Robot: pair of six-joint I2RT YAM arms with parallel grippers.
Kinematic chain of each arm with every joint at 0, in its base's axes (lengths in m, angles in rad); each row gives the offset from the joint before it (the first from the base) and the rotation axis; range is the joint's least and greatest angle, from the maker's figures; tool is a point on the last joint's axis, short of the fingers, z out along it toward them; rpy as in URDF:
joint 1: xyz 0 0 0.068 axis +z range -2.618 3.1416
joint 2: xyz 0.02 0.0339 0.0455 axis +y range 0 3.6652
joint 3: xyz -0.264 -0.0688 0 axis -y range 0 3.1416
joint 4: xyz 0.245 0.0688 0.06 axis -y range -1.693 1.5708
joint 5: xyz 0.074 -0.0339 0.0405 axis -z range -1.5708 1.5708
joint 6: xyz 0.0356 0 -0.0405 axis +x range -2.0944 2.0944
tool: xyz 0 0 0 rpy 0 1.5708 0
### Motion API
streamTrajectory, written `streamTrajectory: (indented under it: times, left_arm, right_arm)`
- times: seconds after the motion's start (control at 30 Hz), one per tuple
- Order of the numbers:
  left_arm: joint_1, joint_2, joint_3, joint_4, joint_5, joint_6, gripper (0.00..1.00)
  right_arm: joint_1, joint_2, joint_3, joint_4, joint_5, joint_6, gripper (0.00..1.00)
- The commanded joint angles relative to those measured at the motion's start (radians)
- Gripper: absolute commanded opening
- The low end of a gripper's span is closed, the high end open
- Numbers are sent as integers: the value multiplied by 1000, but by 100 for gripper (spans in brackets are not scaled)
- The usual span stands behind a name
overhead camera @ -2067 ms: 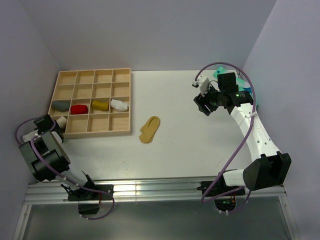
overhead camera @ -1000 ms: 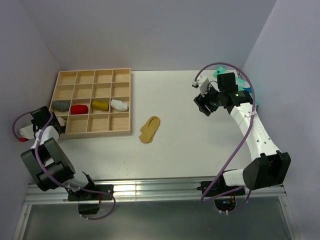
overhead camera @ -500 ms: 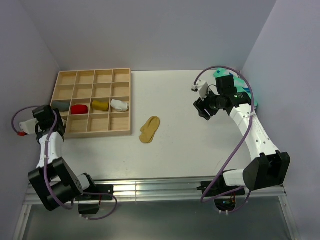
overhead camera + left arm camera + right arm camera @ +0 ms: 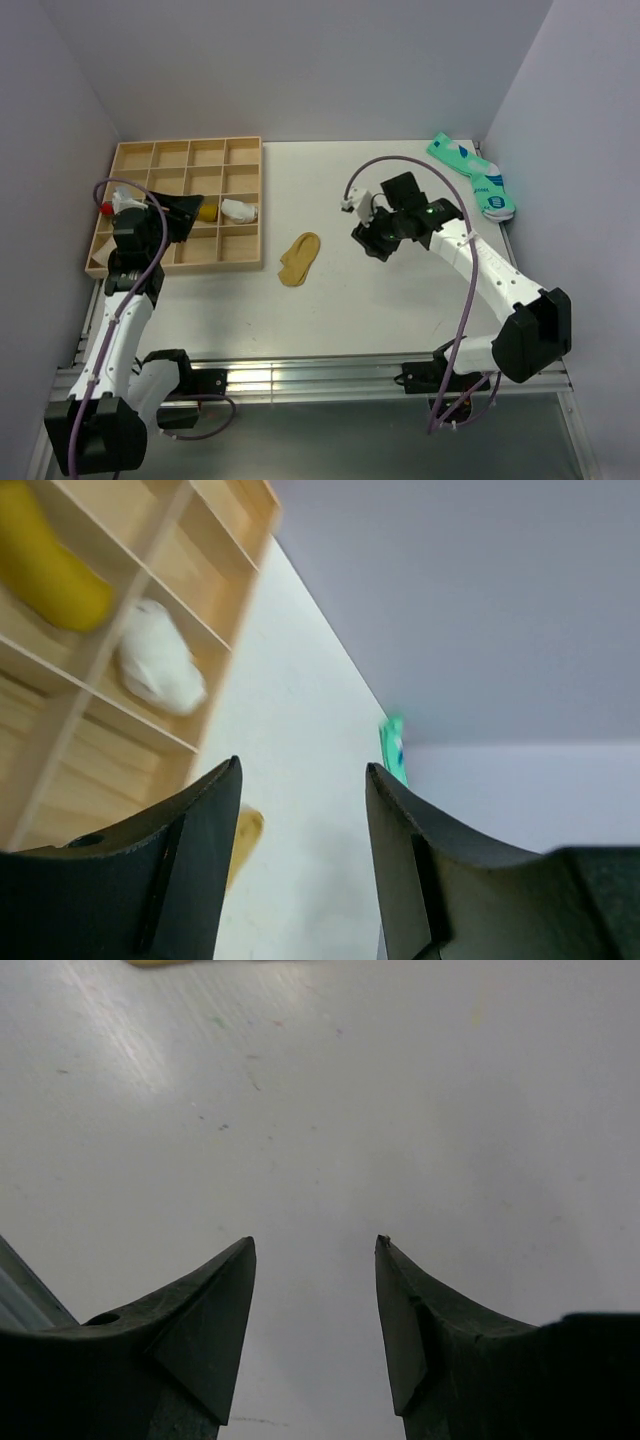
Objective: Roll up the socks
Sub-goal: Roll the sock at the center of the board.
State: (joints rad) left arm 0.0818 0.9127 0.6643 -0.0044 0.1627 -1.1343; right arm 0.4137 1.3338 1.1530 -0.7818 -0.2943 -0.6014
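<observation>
One mustard-yellow ankle sock (image 4: 299, 259) is your target, lying flat and unrolled on the white table (image 4: 350, 310), just right of the wooden grid tray (image 4: 186, 141) near its front corner, with nothing touching it. Two more loose ones, the teal patterned socks (image 4: 472, 176), lie overlapped at the far right edge by the wall, well apart from it. Inside the tray, a yellow rolled sock (image 4: 205, 211) and a white rolled sock (image 4: 238, 210) sit in neighbouring compartments of the third row from the back. Your left gripper (image 4: 188, 213) hangs over that same row, just left of the yellow roll, pointed across the table. Its wrist view shows the fingers (image 4: 190, 870) spread apart with nothing between them, both rolls at upper left and a sliver of the mustard sock in the gap. Your right gripper (image 4: 371, 240) hovers above bare table to the right of the mustard sock, near it but not touching. Its fingers (image 4: 200, 1320) are parted too, holding nothing, with only a thin yellow edge at the top of that view.
</observation>
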Motion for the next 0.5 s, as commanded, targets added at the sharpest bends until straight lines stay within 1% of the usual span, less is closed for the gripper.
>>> streamTrajectory:
  times: [0.0,0.03,0.07,0.17,0.2,0.27,0.3,0.47]
  left_arm:
    - [-69,-67,34,29,83,45,58]
    - [-103,-78,38,26,81,45,58]
    - [-114,-87,46,14,84,41,58]
    - [-123,-120,57,12,104,24,59]
    - [-123,-127,58,18,112,19,59]
    - [-123,-146,72,20,112,4,59]
    - [-123,-152,78,27,113,-1,59]
    - [-125,-146,152,14,136,10,60]
  right_arm:
    - [100,2,2,108,17,77,57]
    - [120,7,-2,121,14,83,57]
    - [167,19,-7,148,23,97,54]
    - [246,37,-32,197,47,117,50]
    - [296,60,-42,232,67,120,49]
    - [339,93,-42,272,79,127,47]
    - [374,135,-44,286,84,135,47]
    - [451,277,16,332,119,170,42]
